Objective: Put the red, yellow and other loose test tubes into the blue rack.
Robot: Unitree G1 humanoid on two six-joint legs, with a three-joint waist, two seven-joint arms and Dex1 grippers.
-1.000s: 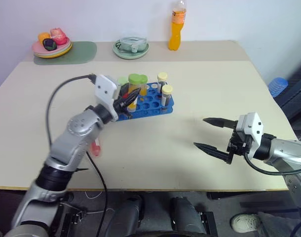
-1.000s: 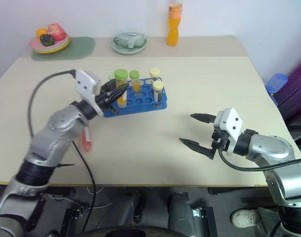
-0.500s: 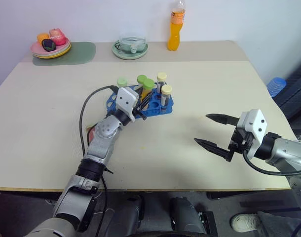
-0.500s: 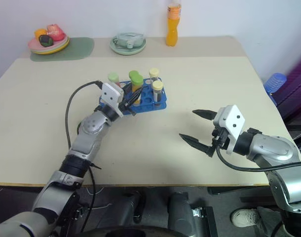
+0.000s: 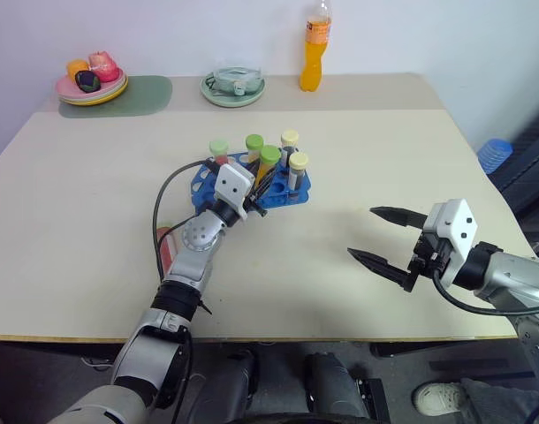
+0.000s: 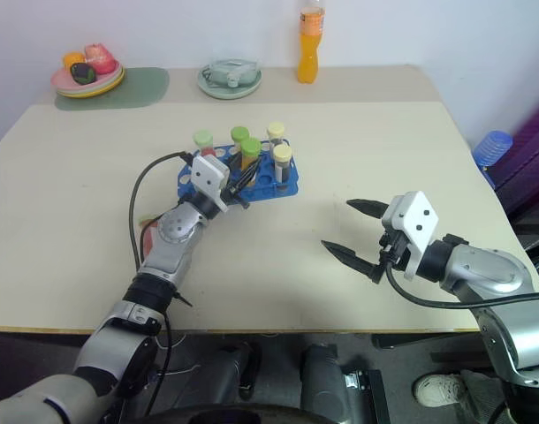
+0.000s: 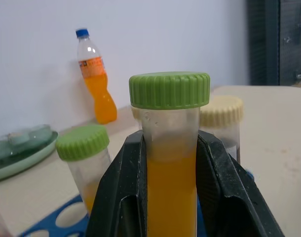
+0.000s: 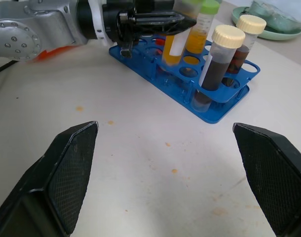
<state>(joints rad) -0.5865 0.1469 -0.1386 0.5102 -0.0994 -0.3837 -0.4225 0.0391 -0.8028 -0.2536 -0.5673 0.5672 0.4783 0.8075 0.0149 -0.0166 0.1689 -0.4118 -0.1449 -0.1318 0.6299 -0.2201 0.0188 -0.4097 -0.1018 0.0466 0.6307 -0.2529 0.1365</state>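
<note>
Green-capped tube of orange liquid (image 7: 169,148) pinched in the left claw (image 5: 261,184) over the blue rack (image 5: 287,193).
Right claw (image 5: 386,238) spread wide and empty, well apart above bare table (image 5: 358,132); red tube (image 5: 165,247) lying by the left forearm.

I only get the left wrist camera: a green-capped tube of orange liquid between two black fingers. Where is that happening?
Observer: At the blue rack in the middle of the table. The left gripper holds the green-capped tube at its holes.
Operator: Any tubes lying loose?
Observer: One red tube lies on the table beside the left arm.
Operator: And the other hand?
Observer: The right gripper hangs open and empty, well apart from the rack.
</note>
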